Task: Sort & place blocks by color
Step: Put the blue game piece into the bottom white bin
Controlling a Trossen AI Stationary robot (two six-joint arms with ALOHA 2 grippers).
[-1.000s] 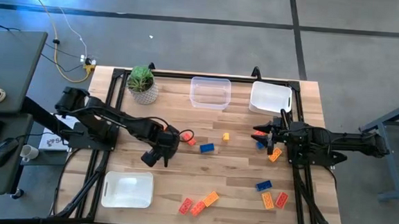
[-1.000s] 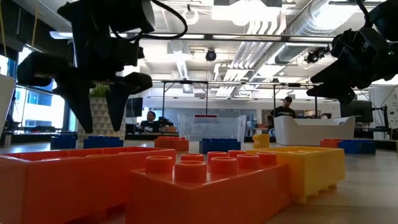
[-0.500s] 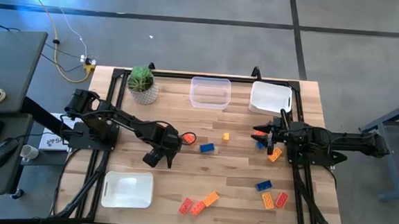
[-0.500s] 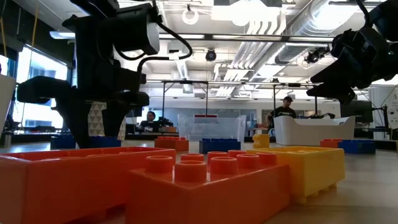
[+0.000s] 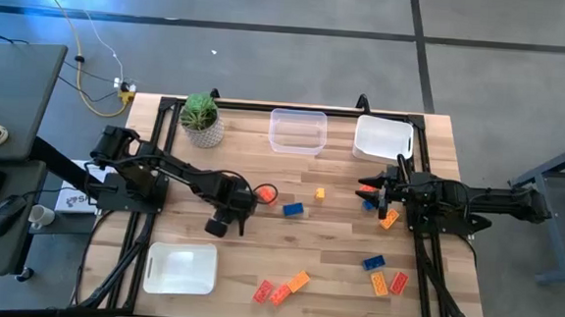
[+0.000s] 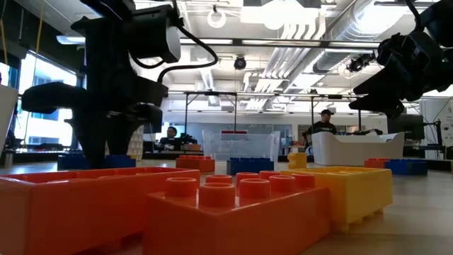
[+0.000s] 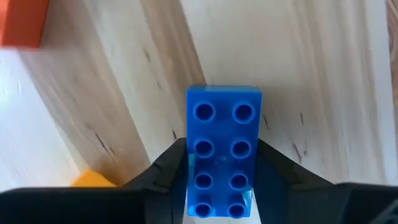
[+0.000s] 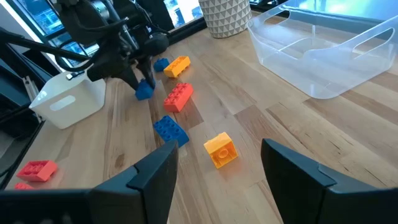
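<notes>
Left fingers [image 7: 168, 168] pinch a blue block [image 7: 222, 152]; right fingers [image 8: 292, 171] spread, empty.

a few blocks mid-table, blocks [image 5: 281, 288] crowding front edge

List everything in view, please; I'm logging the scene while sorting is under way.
Clear tray: one, far edge.
Far white tray: one, far right.
Near white tray: one, near left.
Potted plant: one, green, far left.
Loose blocks: at least twelve, blue, red, orange, one yellow; mid-table, right side, near edge.
Blue block: one, in the left gripper.
Left gripper: mid-table, fingers closed on the blue block.
Right gripper: right side, fingers open.
</notes>
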